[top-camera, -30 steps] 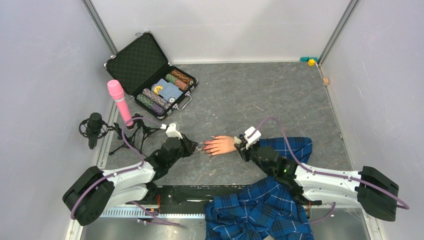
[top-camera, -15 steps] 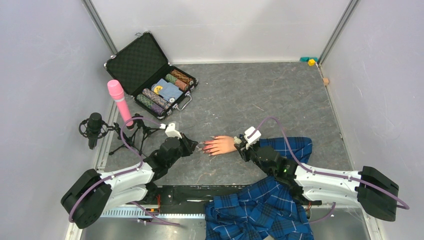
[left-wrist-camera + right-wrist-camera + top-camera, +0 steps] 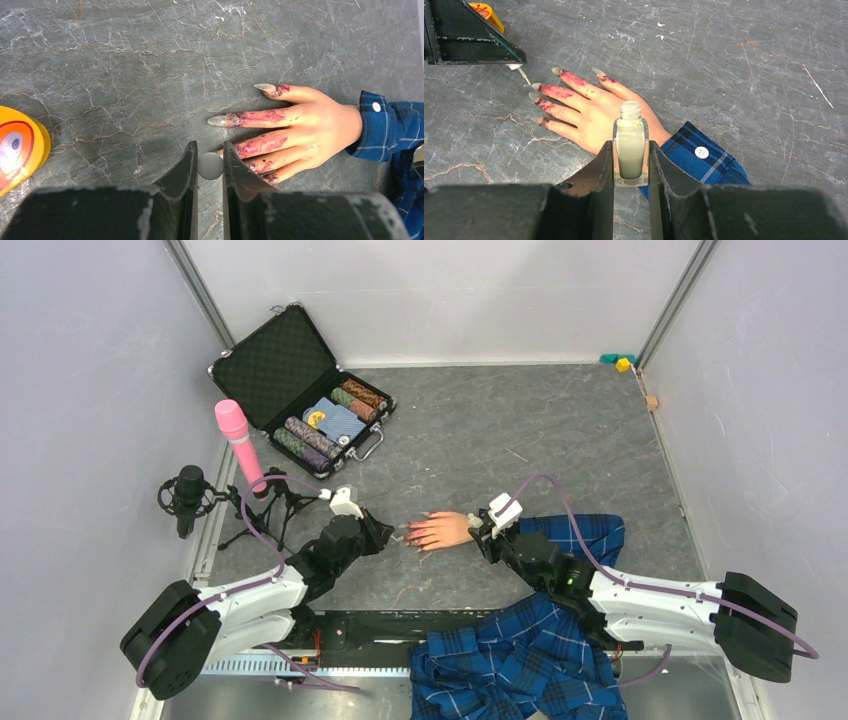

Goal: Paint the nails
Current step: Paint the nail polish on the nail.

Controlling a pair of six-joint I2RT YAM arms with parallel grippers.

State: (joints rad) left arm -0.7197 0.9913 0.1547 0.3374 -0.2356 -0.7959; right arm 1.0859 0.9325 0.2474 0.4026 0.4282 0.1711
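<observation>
Right wrist: plain bottle [image 3: 630,156] in tool [image 3: 630,146]

You've got two matching arms here: left arm [image 3: 250,597] and right arm [image 3: 650,602], each white shell links with chunky black joint housings, the biggest one out at the elbow. A lilac cable [image 3: 543,477] loops loose off each arm up to a small white camera block [image 3: 504,510] at the wrist. Left gripper [image 3: 210,150] and right gripper [image 3: 631,150] have flat black wedge fingers [image 3: 180,175], edges scuffed pale.
</observation>
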